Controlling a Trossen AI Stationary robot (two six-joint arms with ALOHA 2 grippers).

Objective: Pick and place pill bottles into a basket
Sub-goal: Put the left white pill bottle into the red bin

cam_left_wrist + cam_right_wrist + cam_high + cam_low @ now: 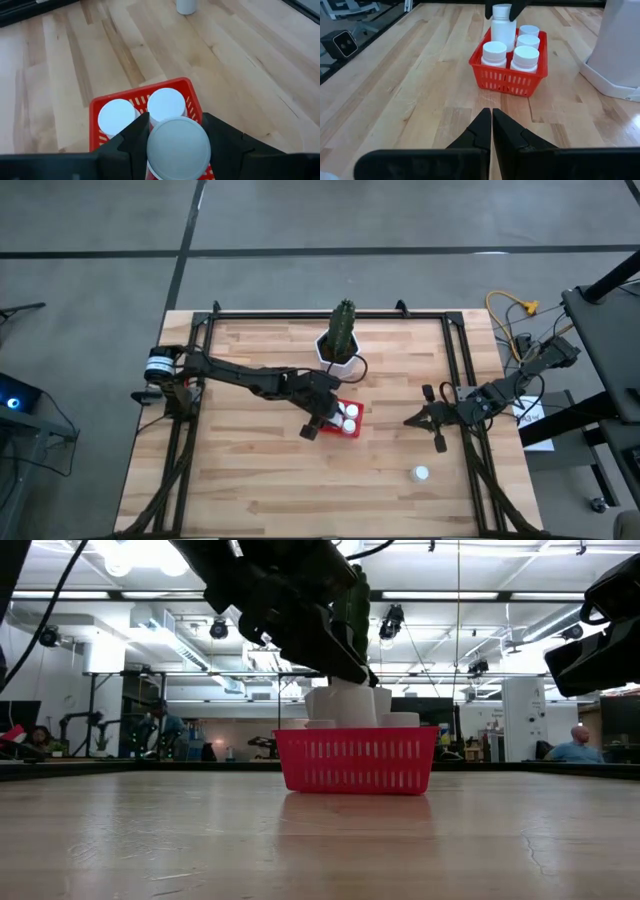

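The red basket (pixel 510 80) stands mid-table with several white pill bottles (pixel 525 57) upright in it. My left gripper (pixel 325 418) reaches over the basket's left side, shut on one more pill bottle (pixel 503 27), which stands taller than the others. Another pill bottle (pixel 421 474) stands alone on the table toward the near right. My right gripper (pixel 491 117) is shut and holds nothing; it hovers to the right of the basket, pointing at it. My left gripper pinches the pill bottle at its top, one finger (pixel 137 135) on either side of the cap (pixel 178 147). The fingers slant down from the table's left. The bottle hangs upright, its lower end inside the basket beside the other bottles and its cap well above theirs.
A white pot with a green cactus (pixel 340 345) stands just beyond the basket, close to my left arm. Black frame rails (pixel 460 360) run along the table's left, right and far edges. Bare wood lies near and to the left of the basket.
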